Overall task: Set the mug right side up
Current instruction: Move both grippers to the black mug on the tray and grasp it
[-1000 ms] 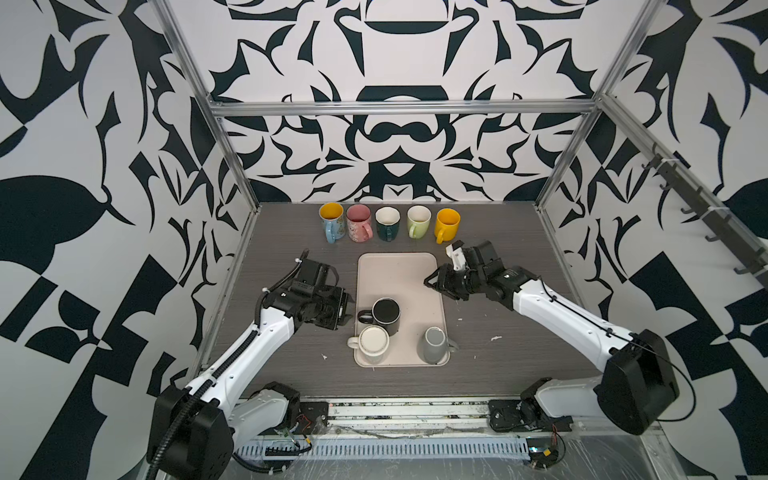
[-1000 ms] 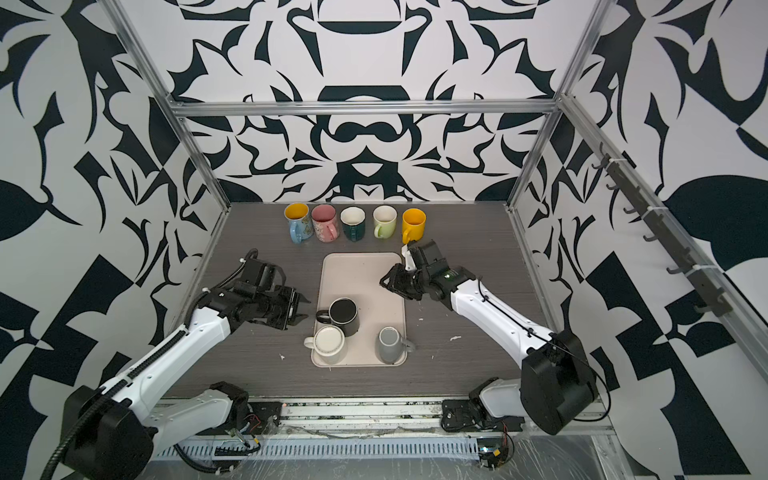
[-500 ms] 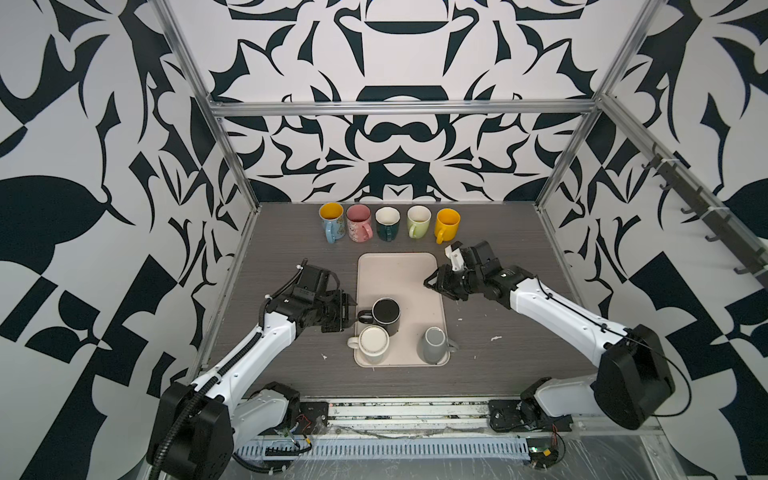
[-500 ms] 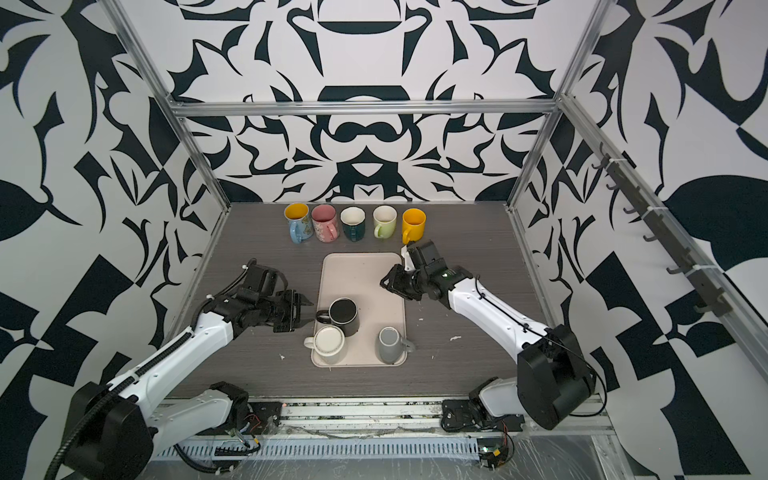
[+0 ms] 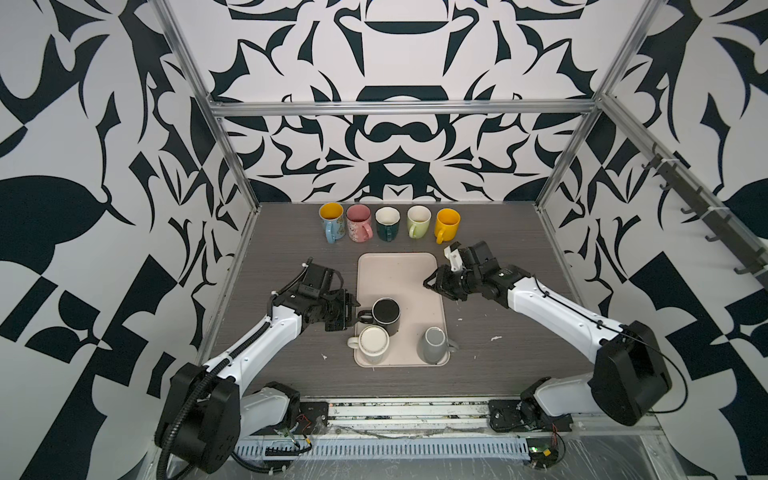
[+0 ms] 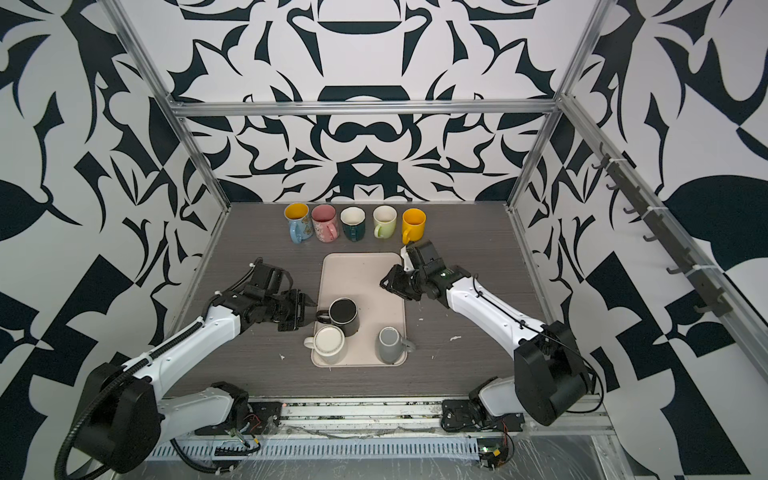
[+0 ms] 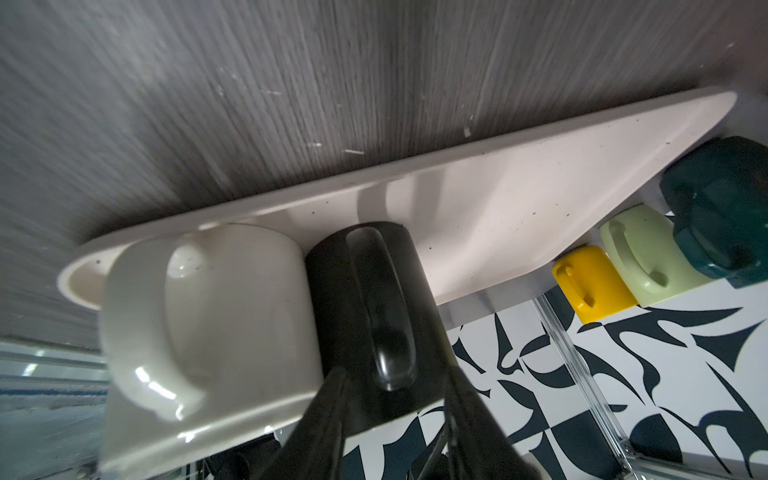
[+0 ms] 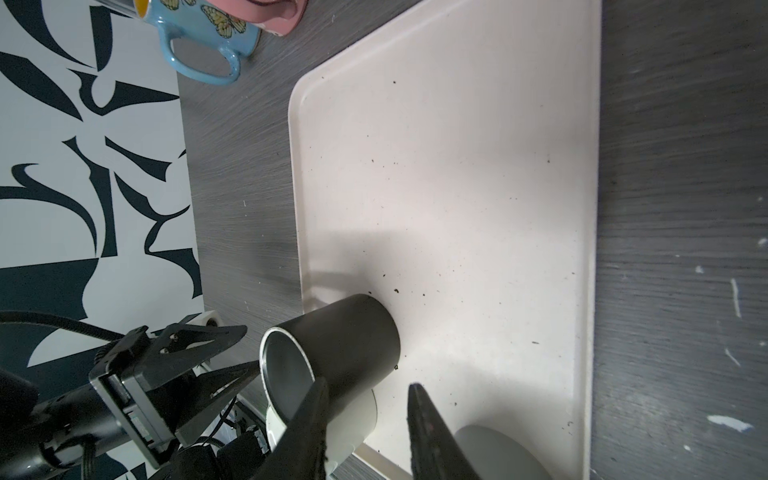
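The black mug stands upside down on the left half of the beige tray, mouth flat on the tray floor and base facing up. It is a straight-sided cylinder in a matte black finish. Its base is a shallow recess with a thin pale ring around it. Its loop handle points sideways over the tray's left rim. The upturned white mug sits just beside it on the near side; whether they touch is unclear.
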### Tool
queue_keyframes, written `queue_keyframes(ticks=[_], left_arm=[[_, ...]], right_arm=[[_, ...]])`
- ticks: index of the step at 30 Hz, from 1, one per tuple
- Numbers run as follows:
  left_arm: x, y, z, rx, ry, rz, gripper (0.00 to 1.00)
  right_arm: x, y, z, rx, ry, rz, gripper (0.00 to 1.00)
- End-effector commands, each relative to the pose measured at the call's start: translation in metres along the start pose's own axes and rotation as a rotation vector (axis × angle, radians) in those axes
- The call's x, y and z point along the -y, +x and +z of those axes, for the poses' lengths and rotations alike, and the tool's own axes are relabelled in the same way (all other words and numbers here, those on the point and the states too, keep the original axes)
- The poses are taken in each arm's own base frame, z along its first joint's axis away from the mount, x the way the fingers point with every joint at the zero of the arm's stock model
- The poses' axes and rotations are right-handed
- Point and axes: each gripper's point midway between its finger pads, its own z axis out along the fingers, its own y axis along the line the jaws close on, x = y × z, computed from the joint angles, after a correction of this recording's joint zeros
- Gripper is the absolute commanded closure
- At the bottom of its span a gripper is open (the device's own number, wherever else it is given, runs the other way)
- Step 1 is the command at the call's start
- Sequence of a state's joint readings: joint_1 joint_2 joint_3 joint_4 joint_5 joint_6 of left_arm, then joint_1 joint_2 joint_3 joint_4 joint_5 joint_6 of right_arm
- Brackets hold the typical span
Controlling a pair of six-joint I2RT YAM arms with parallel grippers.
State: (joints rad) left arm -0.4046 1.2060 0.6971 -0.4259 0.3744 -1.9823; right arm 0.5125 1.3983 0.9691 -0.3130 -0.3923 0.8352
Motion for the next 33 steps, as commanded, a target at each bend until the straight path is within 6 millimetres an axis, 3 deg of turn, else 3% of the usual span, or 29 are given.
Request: queue_keyframes(ticks=[1, 17, 33], left_arm=[[0.004, 0.007, 0.004, -0.032, -0.011, -0.006, 0.58], [0.008, 0.007, 0.025, -0.048, -0.068, 0.008, 0.60], [0.011, 0.009, 0.033, -0.071, -0.087, 0.025, 0.72]], right_arm=[[-0.013, -0.007, -0.004, 0.028, -0.034, -0.035, 0.63], [-0.010, -0.006, -0.002, 0.022, -0.025, -0.024, 0.64], [-0.008, -0.005, 0.000, 0.018, -0.018, -0.016, 0.64]])
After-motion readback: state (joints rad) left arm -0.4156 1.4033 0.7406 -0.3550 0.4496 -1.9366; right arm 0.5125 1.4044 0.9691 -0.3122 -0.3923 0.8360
